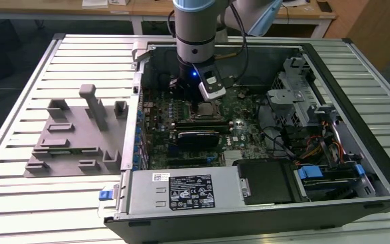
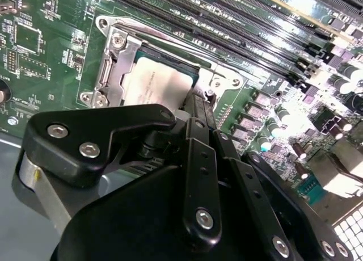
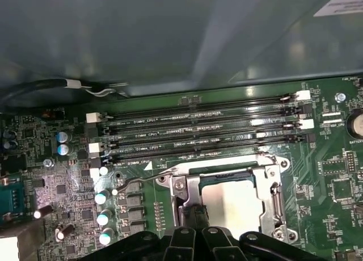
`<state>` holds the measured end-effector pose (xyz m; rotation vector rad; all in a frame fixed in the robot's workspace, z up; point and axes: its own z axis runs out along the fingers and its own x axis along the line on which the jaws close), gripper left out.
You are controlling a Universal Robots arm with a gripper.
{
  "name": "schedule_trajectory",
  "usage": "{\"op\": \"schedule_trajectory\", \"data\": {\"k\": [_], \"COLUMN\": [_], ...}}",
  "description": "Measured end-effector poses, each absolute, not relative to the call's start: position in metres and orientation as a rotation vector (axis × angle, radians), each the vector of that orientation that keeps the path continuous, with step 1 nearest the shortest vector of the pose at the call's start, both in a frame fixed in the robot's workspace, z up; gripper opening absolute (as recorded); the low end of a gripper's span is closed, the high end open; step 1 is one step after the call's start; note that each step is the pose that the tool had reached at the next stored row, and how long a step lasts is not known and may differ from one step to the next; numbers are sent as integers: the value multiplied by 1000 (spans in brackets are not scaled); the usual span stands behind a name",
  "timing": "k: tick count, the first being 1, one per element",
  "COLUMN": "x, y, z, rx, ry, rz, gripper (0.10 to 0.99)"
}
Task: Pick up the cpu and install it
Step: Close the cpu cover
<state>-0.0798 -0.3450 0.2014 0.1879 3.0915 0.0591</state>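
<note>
one cpu (image 3: 241,201) is lying flat in the motherboard socket (image 3: 272,193), with the metal frame ringing it closely. the gripper (image 2: 195,105) is standing at the chip's edge, contact unclear; the jaws are looking drawn together, gripping nothing. in the exterior view the grey fixture (image 1: 73,137) is sitting at 9 o'clock of the computer case (image 1: 249,223), right beside it. judgement: the install step is in hand, and further work is calling for gentle vertical handling.

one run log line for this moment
cpu: flat in motherboard socket | claw: at its edge | arm: inside pc case
</note>
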Motion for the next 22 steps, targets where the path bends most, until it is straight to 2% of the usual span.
{"op": "schedule_trajectory", "data": {"k": [22], "x": [-82], "y": [-345], "z": [197], "rx": [188], "ry": [3092], "rz": [62], "gripper": [106]}}
